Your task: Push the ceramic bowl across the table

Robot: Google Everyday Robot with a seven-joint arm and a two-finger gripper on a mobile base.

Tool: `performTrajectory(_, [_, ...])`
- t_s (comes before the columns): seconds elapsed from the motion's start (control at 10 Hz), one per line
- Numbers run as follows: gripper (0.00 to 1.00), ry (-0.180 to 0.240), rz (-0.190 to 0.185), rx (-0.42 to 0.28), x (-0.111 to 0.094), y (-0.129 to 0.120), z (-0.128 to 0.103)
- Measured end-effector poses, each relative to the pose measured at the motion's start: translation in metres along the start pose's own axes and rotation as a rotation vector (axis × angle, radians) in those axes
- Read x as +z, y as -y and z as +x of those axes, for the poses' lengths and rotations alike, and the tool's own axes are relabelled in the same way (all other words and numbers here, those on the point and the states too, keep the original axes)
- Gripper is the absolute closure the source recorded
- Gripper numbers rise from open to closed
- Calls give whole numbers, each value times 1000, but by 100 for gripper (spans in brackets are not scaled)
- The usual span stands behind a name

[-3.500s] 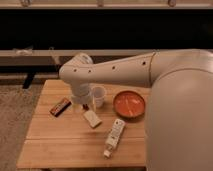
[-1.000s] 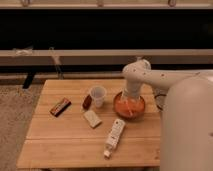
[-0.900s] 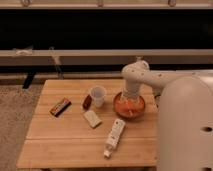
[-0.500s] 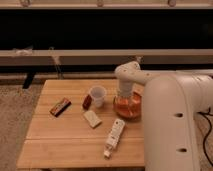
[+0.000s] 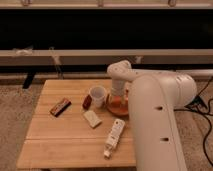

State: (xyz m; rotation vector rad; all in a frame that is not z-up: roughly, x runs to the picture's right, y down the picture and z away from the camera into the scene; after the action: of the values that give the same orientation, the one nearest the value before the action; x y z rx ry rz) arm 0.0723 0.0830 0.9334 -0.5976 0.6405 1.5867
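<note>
The orange-red ceramic bowl (image 5: 117,106) sits on the light wooden table (image 5: 60,145), right of centre near the far edge. Its left rim is close to a small white cup (image 5: 97,95); I cannot tell if they touch. My gripper (image 5: 117,94) reaches down from the white wrist into or against the bowl's far part. The big white arm covers the bowl's right side.
A small dark red item (image 5: 87,101) lies just left of the cup. A brown bar (image 5: 60,106) rests at the left, a white packet (image 5: 92,118) in the middle and a white tube (image 5: 114,136) near the front. Carpet surrounds the table; a dark wall runs behind.
The arm has swung from over the table's left side to the bowl. Over the last second the gripper and the bowl have shifted left toward the cup.
</note>
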Motion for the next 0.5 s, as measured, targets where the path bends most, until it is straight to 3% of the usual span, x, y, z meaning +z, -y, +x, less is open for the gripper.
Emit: performTrajectory(0.5, [35,35,-47,-97,-13,-58,-31])
